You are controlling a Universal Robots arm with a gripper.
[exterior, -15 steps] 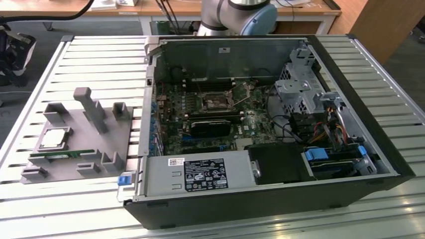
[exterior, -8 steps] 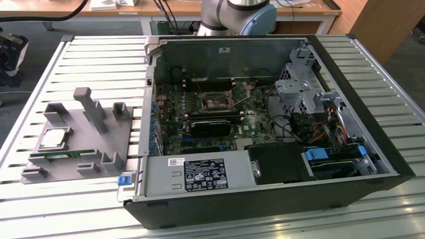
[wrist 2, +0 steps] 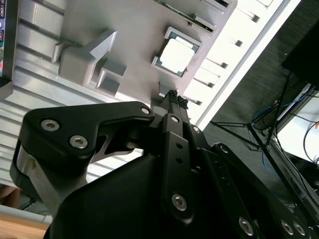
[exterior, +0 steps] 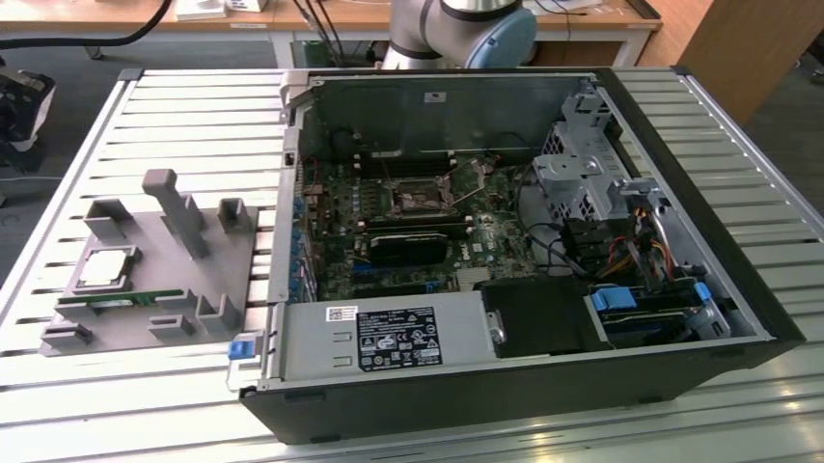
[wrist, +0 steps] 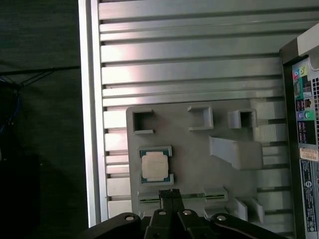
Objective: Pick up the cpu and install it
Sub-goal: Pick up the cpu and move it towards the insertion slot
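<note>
We see the cpu [exterior: 107, 268] lying flat, silver top up, in a shallow pocket of the grey holder [exterior: 135, 236]. The holder rests on the slatted worktop [exterior: 193, 116], on the exterior view's left of the open case [exterior: 754, 323]. Raised corner pieces frame the pocket. Just beside it, a green stick [exterior: 119, 302] lies on edge in a narrow slot of the same holder. The holder's other pockets and its tall upright post carry nothing that we can make out. The claw [wrist: 169, 193] hangs above the holder in both wrist views, its two thin black fingers drawn together at the tips with nothing between them. In the first wrist view the tips come in front of the stick's slot, close beside the cpu's pocket, and they are clear of the cpu. The case lies on its side with the side panel off. Inside it are the board [exterior: 425, 227] with the square socket [exterior: 419, 201] near its middle, a grey power supply [exterior: 386, 338] at the near wall and metal drive cages [exterior: 580, 174] on the exterior view's right. The socket is well apart from the cpu.
</note>
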